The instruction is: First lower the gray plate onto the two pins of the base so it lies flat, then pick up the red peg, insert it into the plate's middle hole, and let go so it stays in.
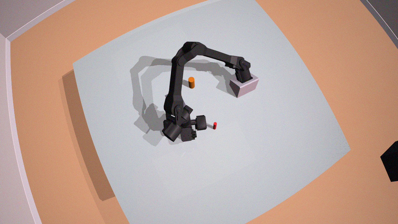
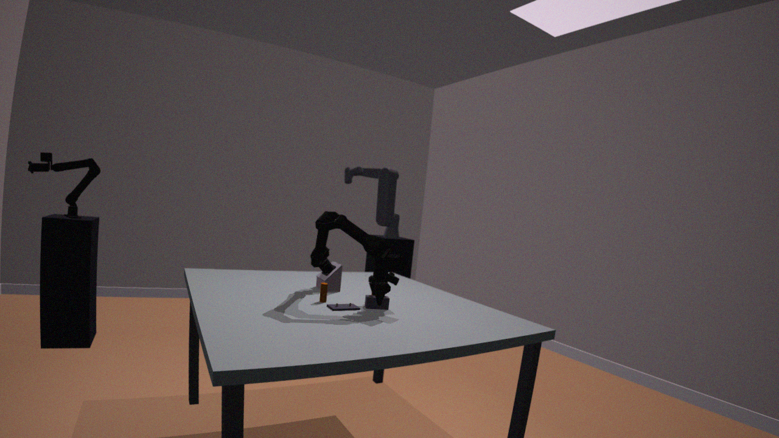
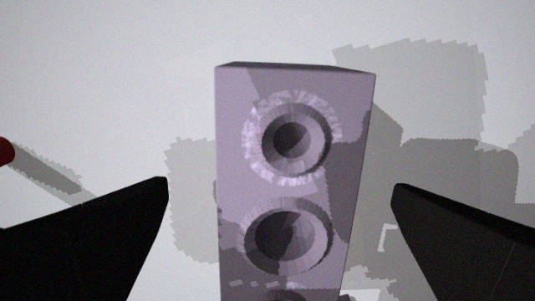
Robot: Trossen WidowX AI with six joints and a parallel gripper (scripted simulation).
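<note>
The gray plate (image 2: 370,302) (image 3: 231,146) stands on the table as a thick block. In the wrist view its far hole and middle hole face up, and the third is cut off at the bottom. My gripper (image 2: 379,301) (image 3: 282,191) is open and empty, low over the plate, with one finger on each side and gaps between fingers and plate. The flat base (image 2: 342,307) with two upright pins lies beside the plate, apart from it; the pins carry nothing. The red peg (image 1: 215,125) (image 3: 5,151) stands upright to the right of the gripper in the top view. The arm hides the plate there.
An orange cylinder (image 1: 191,82) (image 2: 323,292) stands upright near the base. My arm's mounting block (image 1: 248,87) (image 2: 330,282) sits on the same table (image 1: 278,139) (image 2: 327,337). Other arms on dark pedestals (image 2: 67,283) stand away from the table.
</note>
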